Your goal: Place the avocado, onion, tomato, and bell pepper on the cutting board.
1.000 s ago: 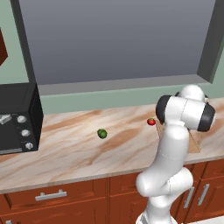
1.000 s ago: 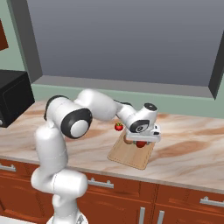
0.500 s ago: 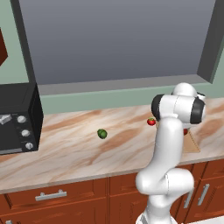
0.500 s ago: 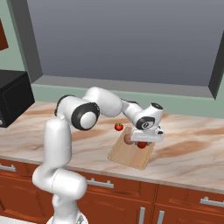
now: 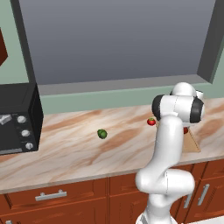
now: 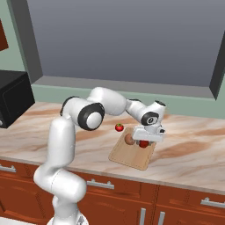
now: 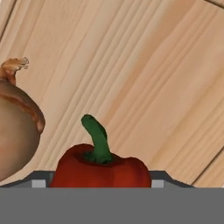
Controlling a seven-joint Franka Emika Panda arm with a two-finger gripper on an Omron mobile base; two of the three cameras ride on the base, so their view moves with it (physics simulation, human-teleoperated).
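red bell pepper (image 7: 100, 168) beside onion (image 7: 17, 131) on cutting board (image 7: 144, 78)

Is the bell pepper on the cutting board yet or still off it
On it. In the hand view the bell pepper sits stem-up on the cutting board beside the onion; the right base view shows both on the board.

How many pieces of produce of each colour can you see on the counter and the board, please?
Red: 2, the tomato and the bell pepper
Brownish: 1, the onion
Green: 1, the avocado
Total: 4
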